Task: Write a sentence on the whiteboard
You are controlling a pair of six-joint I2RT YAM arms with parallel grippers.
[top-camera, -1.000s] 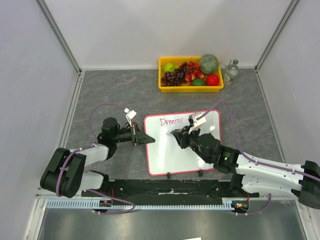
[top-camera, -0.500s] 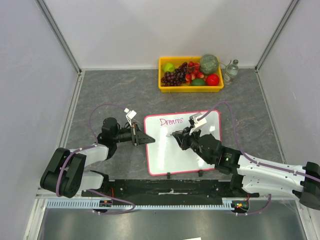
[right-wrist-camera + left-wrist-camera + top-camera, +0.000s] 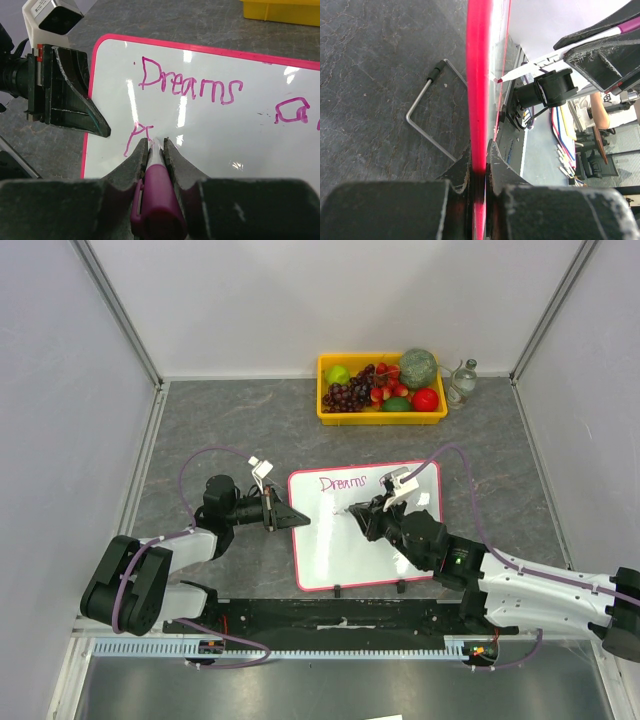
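The grey tabletop [image 3: 230, 410] shows in full only from above. There the right arm [image 3: 520, 575] crosses the near right part of the whiteboard [image 3: 325, 545] and hides much of that half. Its wrist camera [image 3: 400, 480] covers whatever follows the first word. In the right wrist view a further pink mark [image 3: 292, 111], to the right of that word, runs off the picture's edge and cannot be read. The left wrist view takes the whiteboard edge-on as a red stripe, so its face hardly shows.

The whiteboard is propped up at a slant over the middle of the tabletop between the two arms. It is white with rounded corners, a thin pink-red rim and two black clips [image 3: 338, 589] on its near edge. The sentence [image 3: 190, 85] is thin magenta handwriting: "Dreams" sits near the whiteboard's far left corner. Under it a second line begins with a "P"-like stroke [image 3: 136, 136].

The left pincer [image 3: 479, 167] is closed tight on the whiteboard's left rim, the red edge pinched between its jaws. The right pincer [image 3: 156, 145] hangs over the whiteboard just below "Dreams", its jaws narrow and clamped on a magenta marker [image 3: 159, 200]. The marker's pale tip appears to meet the whiteboard beside the new stroke.

A yellow tray [image 3: 380, 418] of fruit stands well beyond the whiteboard's far edge, with a bottle [image 3: 462, 380] at the tray's right end. A bent wire stand [image 3: 432, 115] is behind the whiteboard, under its raised back.
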